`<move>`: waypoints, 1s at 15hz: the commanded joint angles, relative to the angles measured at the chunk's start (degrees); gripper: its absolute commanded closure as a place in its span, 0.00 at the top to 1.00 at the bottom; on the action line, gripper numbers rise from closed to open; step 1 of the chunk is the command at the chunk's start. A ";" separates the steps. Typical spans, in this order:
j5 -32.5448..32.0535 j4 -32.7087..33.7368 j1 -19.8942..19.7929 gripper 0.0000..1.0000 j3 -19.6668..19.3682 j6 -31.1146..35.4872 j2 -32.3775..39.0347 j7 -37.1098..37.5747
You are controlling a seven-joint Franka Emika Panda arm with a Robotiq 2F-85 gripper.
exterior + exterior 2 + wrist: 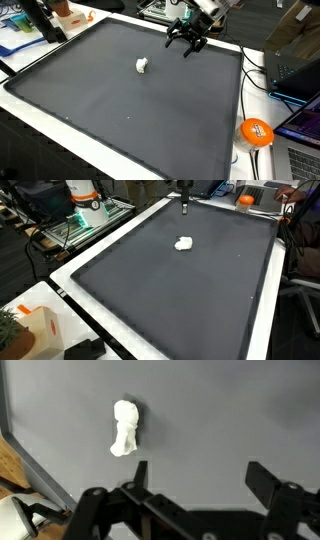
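Note:
A small crumpled white object (142, 66) lies on a large dark grey mat (110, 110). It shows in both exterior views (184, 244) and in the wrist view (125, 428). My gripper (186, 41) hangs above the far part of the mat, apart from the white object, and it also shows in an exterior view (184, 204). In the wrist view the two black fingers (198, 472) stand wide apart with only bare mat between them. The gripper is open and empty.
An orange round object (257, 132) lies off the mat's edge beside cables and a laptop (300, 70). A white and orange box (35, 330) stands near a mat corner. A white and orange device (82, 197) sits on a cluttered shelf.

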 commanded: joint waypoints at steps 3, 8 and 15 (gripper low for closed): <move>-3.15 1.35 0.16 1.00 -0.30 1.95 2.55 3.83; -3.08 6.82 -1.03 1.00 -3.55 8.77 7.97 3.41; -1.32 14.25 -9.19 1.00 0.20 10.37 3.18 -0.19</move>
